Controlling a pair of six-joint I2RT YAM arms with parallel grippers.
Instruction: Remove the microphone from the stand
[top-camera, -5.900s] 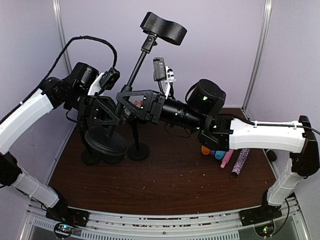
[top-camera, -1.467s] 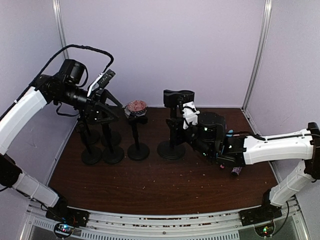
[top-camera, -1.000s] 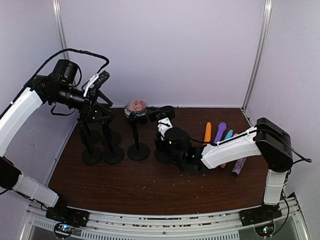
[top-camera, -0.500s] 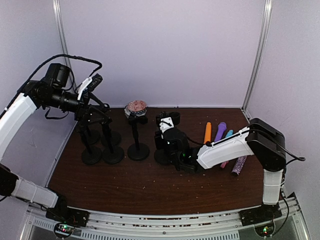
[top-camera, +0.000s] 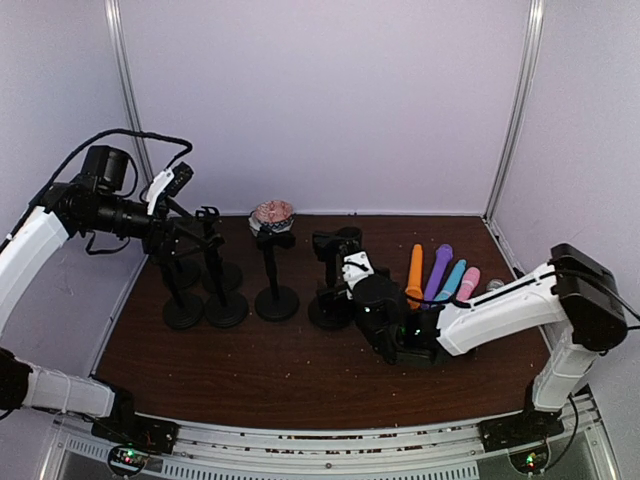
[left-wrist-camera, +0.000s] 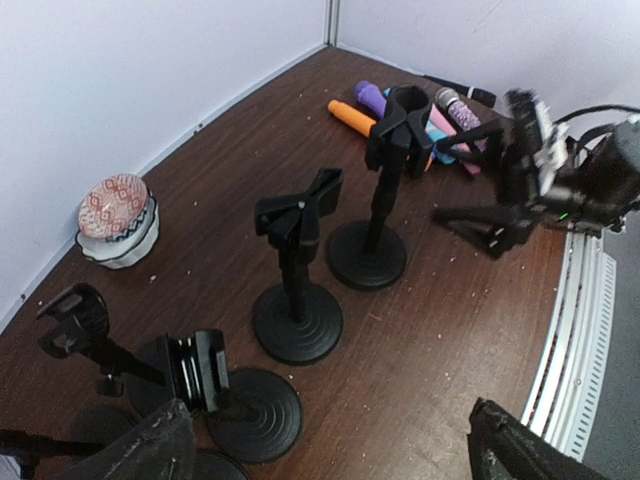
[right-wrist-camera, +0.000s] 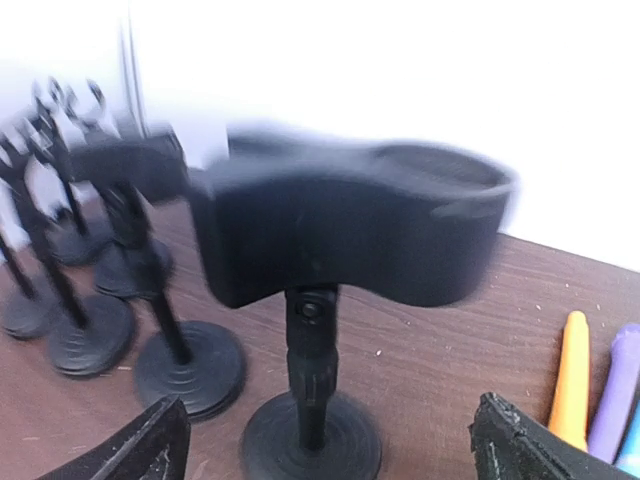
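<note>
The fingers of the right gripper stand wide apart, one at each lower corner of the wrist view, holding nothing. Just ahead of them rises a black plastic microphone stand with a round base; its clip is blurred but empty. The left gripper is spread as wide and also empty, raised at the far left above several other black stands. No microphone sits in any clip that shows. The slim orange microphone, purple microphone, blue microphone and pink microphone lie side by side on the table at the right, just beyond the right forearm.

The removal looks done, so the step in hand is probably the right arm's retreat from the empty stand. To do it well, the fingers should be kept wide and drawn straight back toward the near edge, clear of the base, since a brush against post or clip could tip the stand. Any swing to the right risks rolling the microphones.

The surface is a dark brown wood-grain tabletop dotted with pale specks. A small round red-patterned bowl sits by the far wall. Around it, pale lilac wall panels with metal corner posts close the left, far and right sides, and a silvery rail runs along the near edge.
</note>
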